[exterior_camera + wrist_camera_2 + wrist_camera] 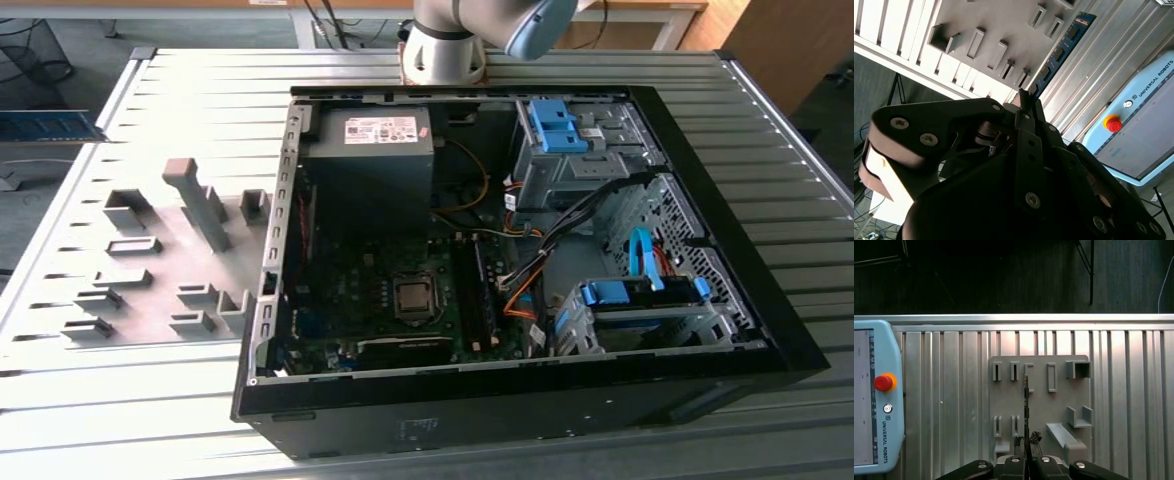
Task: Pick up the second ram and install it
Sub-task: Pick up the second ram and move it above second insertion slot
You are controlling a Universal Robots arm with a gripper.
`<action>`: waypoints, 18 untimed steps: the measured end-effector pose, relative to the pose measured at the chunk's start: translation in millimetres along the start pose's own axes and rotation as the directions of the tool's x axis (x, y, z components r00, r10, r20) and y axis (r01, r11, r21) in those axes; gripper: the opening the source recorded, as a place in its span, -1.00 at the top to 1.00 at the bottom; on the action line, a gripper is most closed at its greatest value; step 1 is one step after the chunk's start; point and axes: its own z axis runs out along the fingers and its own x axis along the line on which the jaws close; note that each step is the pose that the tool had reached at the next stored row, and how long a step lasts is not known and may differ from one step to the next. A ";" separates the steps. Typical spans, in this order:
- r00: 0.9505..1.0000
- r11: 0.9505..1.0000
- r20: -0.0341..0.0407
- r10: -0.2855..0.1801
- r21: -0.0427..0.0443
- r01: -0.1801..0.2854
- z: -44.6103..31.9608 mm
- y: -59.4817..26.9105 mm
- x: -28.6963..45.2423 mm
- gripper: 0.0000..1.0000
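second ram (1059, 52) clamped in the gripper (1026, 440) over the grey holder plate (1039, 390).
the stick is gripped by one end between the closed-in fingers, and its long axis is directed straight out from the fingertips; it is seen edge-on in the first wrist view and chip-face on in the second wrist view. it appears to be held clear of the slotted blocks, though this cannot be settled. a teach pendant (874, 400) is laid near the plate on the ribbed surface (1134, 390), whose edge is bordered by dark floor. an open computer case (507, 250) is set beside the plate, at the exterior view's right.
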 end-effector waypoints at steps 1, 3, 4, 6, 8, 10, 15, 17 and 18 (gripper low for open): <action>1.000 1.000 0.000 0.000 0.000 0.000 0.0 -0.2 0.0 0.72; 1.000 1.000 0.000 0.000 0.000 0.000 0.0 -1.9 0.0 0.72; 1.000 1.000 0.000 0.000 0.000 0.000 0.0 -2.1 0.0 0.72; 1.000 1.000 0.000 0.000 0.000 0.000 -0.1 -2.5 -0.1 0.72; 1.000 1.000 0.000 0.000 0.000 0.000 0.0 -3.1 -0.1 0.72; 1.000 1.000 0.000 0.000 0.000 0.000 0.0 -3.6 -0.1 0.72; 1.000 1.000 0.000 0.000 0.000 0.000 -0.1 -5.2 -0.1 0.72; 1.000 1.000 0.000 0.000 0.000 0.000 -0.1 -6.1 -0.1 0.72; 1.000 1.000 0.000 0.000 0.000 0.000 -0.1 -6.7 -0.2 0.72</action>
